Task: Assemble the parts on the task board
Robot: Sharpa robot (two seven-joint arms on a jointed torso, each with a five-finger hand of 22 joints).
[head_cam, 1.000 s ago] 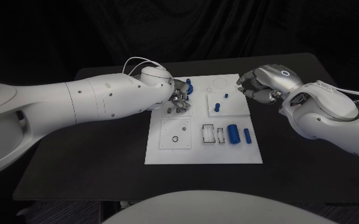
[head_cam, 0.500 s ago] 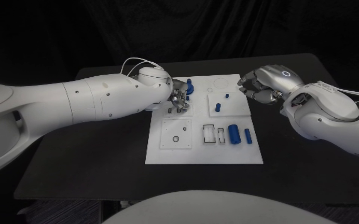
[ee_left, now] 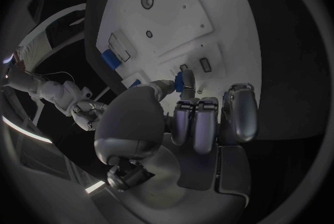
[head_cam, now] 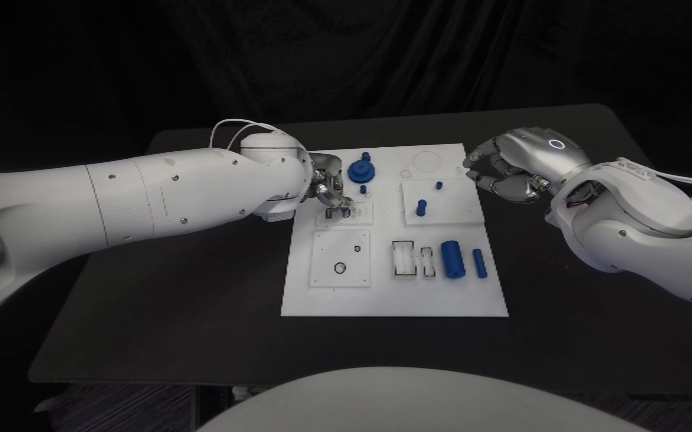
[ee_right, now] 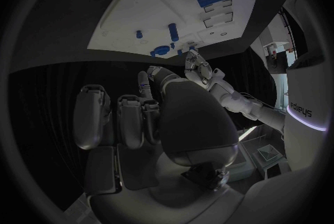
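Observation:
The white task board (head_cam: pixel 433 297) lies in the middle of the black table. A blue knob-shaped part (head_cam: pixel 362 169) stands near the board's far left corner, with a small blue peg (head_cam: pixel 362 190) just in front of it. My left hand (head_cam: pixel 332 195) is beside them at the board's left edge and holds a small blue part. In the left wrist view its thumb tip is against that part. My right hand (head_cam: pixel 502 170) hovers at the board's far right corner with curled, empty fingers (ee_right: pixel 132 118). Two more blue pegs (head_cam: pixel 418 206) stand mid-board.
A thick blue cylinder (head_cam: pixel 450 257) and a thin blue pin (head_cam: pixel 477 262) lie at the board's right side, next to two rectangular slots (head_cam: pixel 411 258). A square plate with a ring hole (head_cam: pixel 338 267) sits at the board's near left. Bare table surrounds the board.
My left hand has drawn back to the left off the blue knob-shaped part, which now stands uncovered with the small peg. The right hand has barely moved.

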